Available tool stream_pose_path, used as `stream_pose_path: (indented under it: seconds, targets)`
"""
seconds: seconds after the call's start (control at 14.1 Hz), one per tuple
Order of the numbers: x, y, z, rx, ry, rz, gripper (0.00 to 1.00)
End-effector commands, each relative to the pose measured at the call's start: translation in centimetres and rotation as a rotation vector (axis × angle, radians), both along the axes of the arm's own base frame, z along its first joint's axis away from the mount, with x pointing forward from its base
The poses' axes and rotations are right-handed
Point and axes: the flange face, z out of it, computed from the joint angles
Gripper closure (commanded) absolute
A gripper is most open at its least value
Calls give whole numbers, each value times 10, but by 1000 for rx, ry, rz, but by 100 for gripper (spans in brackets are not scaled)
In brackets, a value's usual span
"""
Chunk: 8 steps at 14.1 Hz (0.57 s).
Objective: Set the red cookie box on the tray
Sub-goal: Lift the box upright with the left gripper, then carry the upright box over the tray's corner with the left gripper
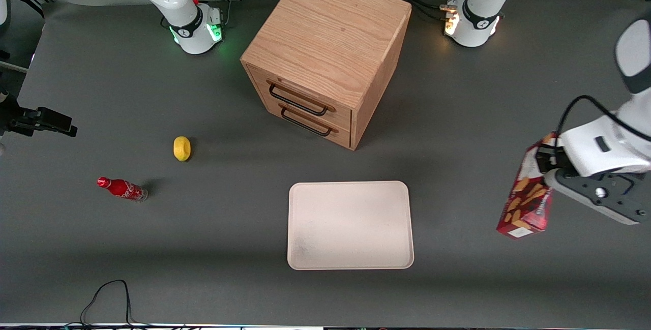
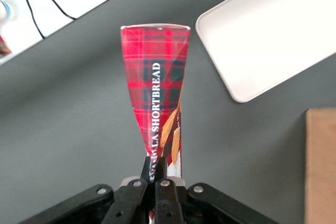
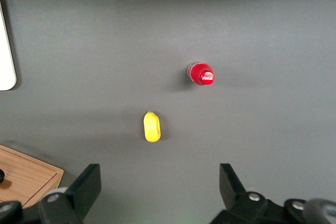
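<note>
Left gripper is pinching the red cookie box in the air, toward the working arm's end of the table.

Running across the front view from the parked arm's end: a small red soda bottle is lying on the dark table, a yellow lemon-like object is sitting near it, then the wooden two-drawer cabinet, all well apart from the gripper. The cream tray is lying in front of the cabinet drawers, bare, between the bottle and the gripper. In the wrist view the fingers are pressing the carton's upper end flat between them; the box is hanging tilted beneath the gripper, its white end panel lowest, well apart from the tray.
</note>
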Motion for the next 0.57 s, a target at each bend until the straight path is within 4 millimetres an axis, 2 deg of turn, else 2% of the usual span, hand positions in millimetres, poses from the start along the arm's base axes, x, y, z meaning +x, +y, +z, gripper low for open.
stream_pose_path:
  seconds: [0.0, 0.21, 0.28, 0.35, 0.5]
  targets:
    - [-20, -70, 3, -15, 9, 184, 100]
    - [-41, -142, -5, -31, 23, 447, 100]
    - [-45, -158, -10, -31, 32, 508, 100]
    - [-48, -166, -13, -32, 37, 547, 100]
    - [-45, -177, -33, -28, 59, 581, 100]
